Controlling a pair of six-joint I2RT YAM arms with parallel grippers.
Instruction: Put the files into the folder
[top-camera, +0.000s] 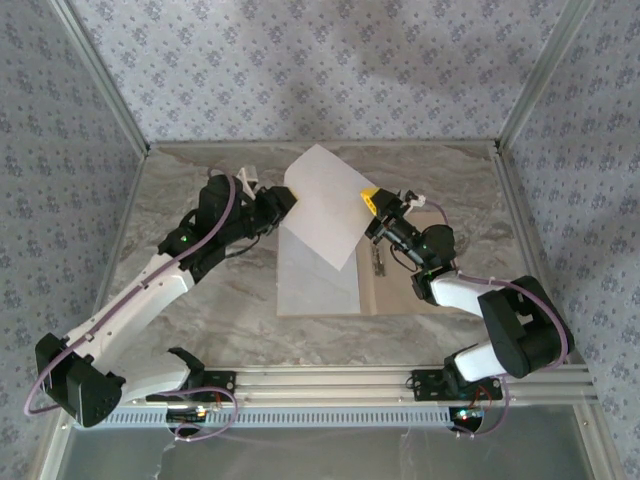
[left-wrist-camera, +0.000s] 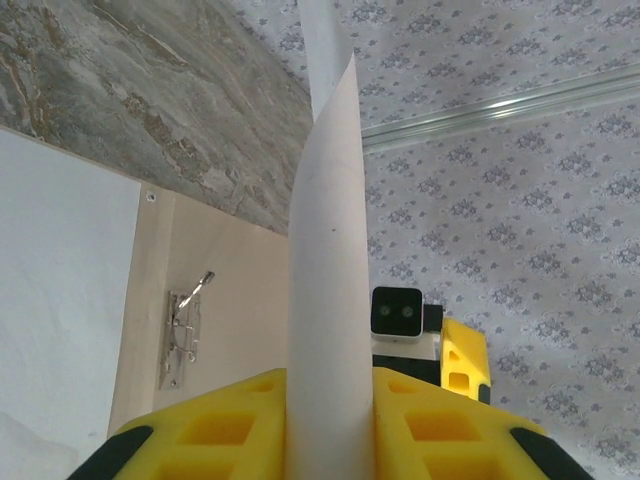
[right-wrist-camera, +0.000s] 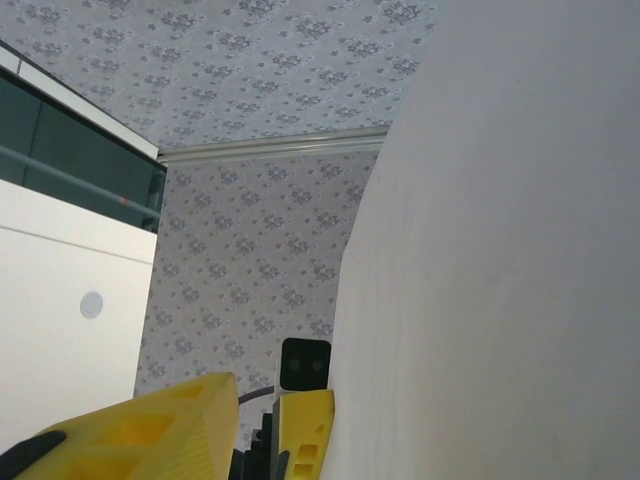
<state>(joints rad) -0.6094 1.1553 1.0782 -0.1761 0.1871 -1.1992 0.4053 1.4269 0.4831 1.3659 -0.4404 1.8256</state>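
Sheets (top-camera: 325, 205) white, plain. Folder (top-camera: 400, 295) tan (clip (left-wrist-camera: 185, 335) silver). Table (top-camera: 470, 200) grey-brown marble veining. Walls (top-camera: 300, 70) pale lilac, small floral repeat. Fingers (left-wrist-camera: 225, 430) yellow, black farther back. Arms (top-camera: 150, 290) white, black joints; cables (top-camera: 228, 215) purple

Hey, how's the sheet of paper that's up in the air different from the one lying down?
The raised sheet hangs in the air, pinched by the left gripper; the lying sheet rests free beside the folder's bare tan leaf. The raised sheet is tilted and bowed; the lying sheet is flat. Both are plain white and look alike in size.
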